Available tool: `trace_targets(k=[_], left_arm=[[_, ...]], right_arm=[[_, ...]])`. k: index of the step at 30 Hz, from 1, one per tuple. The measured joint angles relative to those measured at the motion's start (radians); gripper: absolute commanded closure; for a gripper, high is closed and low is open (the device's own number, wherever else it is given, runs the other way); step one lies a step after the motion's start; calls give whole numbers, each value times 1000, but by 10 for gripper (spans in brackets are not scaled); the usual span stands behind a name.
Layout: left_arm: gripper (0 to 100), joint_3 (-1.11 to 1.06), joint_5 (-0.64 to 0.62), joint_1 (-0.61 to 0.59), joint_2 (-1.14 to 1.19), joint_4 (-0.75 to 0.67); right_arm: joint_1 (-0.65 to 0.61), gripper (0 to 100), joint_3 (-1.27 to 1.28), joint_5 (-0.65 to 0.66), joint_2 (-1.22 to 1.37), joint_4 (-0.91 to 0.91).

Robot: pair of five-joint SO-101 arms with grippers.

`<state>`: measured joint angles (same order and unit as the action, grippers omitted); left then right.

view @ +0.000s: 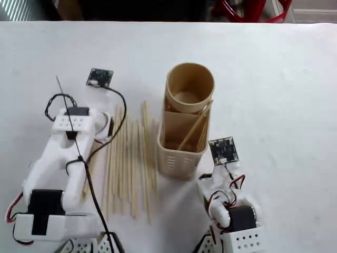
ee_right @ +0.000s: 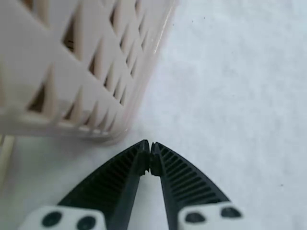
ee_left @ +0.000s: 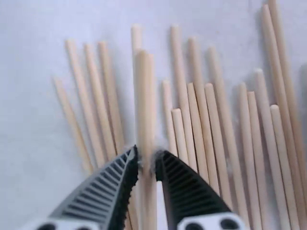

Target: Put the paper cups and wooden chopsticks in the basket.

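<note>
Lying beside the basket (view: 179, 161), chopsticks (view: 129, 163) crowd the left gripper (ee_left: 146, 157) — jaws seemingly pinching one; right gripper (ee_right: 150, 152) — closed, empty — hangs low.

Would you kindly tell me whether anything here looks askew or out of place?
Nothing looks damaged. A few wooden chopsticks lean diagonally in the basket, toward the paper cup. Many loose chopsticks lie fanned unevenly on the table; the left gripper is shut on one.

Your left arm (view: 63, 158) stretches forward with the left gripper (ee_left: 146, 157) pinched on a chopstick (ee_left: 145, 96), while your right gripper (ee_right: 150, 147) points down, fingertips touching.
</note>
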<state>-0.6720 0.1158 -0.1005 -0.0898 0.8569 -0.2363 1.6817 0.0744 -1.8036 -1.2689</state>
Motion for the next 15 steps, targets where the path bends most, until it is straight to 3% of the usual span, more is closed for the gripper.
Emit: trace_targets(k=[15], left_arm=[[962, -29, -52, 0, 0, -38]], right_arm=[[0, 979, 0, 0, 0, 0]])
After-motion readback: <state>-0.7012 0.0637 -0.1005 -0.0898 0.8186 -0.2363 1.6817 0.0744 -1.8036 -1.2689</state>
